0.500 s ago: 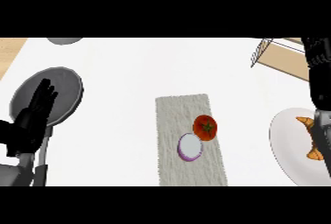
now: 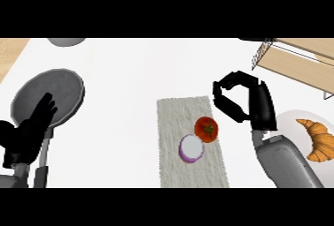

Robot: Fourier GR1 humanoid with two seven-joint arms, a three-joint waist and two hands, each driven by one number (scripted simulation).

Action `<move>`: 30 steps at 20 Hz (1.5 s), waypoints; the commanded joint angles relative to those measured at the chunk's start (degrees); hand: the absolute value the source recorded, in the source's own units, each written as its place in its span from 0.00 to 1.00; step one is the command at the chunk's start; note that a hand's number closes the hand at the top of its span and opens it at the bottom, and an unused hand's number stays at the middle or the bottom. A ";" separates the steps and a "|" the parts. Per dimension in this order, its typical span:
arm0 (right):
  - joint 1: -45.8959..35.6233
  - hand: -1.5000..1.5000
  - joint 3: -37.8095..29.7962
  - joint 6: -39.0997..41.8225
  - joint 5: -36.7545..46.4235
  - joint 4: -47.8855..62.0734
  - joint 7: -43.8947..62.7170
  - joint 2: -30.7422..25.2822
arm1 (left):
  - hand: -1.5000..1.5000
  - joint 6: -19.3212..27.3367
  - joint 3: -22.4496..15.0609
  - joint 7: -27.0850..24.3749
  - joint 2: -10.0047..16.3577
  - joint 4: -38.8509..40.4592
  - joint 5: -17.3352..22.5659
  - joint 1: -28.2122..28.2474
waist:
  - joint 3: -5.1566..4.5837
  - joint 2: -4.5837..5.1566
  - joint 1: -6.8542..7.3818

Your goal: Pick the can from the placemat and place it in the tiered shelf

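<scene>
The placemat (image 2: 183,115) looks like rough cloth, the tiered shelf (image 2: 299,66) pale wood, the counter (image 2: 130,66) smooth white.

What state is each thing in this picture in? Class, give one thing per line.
can, upright on the placemat, unheld, against the tomato
tomato, stem up on the placemat
right hand, fingers curled, holding nothing
left hand, open, resting at the view's left
croissant, lying on the white plate
tiered shelf, no can seen in it
</scene>
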 commanded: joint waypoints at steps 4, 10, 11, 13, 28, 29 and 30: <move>6.37 0.00 22.20 -18.01 19.69 -0.01 11.77 14.71 | 0.50 -1.98 0.28 0.61 0.26 1.21 0.52 2.04 | 0.29 0.01 0.50; 11.50 0.00 26.57 -13.37 44.24 -2.65 31.68 15.02 | 0.50 -3.41 1.47 0.08 0.85 0.17 1.49 4.92 | 0.07 -0.74 -1.63; 10.74 0.00 24.95 -9.93 46.93 -1.31 33.97 13.97 | 0.50 -3.24 1.63 0.02 1.41 0.23 1.20 5.57 | 0.00 -0.88 -1.78; 10.25 0.00 24.26 -2.12 50.96 -3.77 40.27 13.09 | 0.50 -1.46 0.92 0.36 -0.14 -0.59 0.52 5.09 | 0.02 -0.96 -2.38; 2.42 0.00 32.11 51.82 46.78 -13.42 69.54 15.09 | 0.50 -4.69 2.87 0.26 1.00 -0.12 1.42 3.50 | 0.24 0.04 0.09; 1.66 0.00 30.21 52.96 46.09 -12.95 68.45 15.09 | 0.50 -6.05 3.11 0.73 1.51 -0.67 2.21 4.50 | 0.31 0.14 0.29; 1.28 0.00 30.42 53.61 45.61 -12.30 69.28 15.08 | 0.50 -5.29 2.00 -0.07 0.39 0.26 0.77 3.98 | 0.29 0.22 0.07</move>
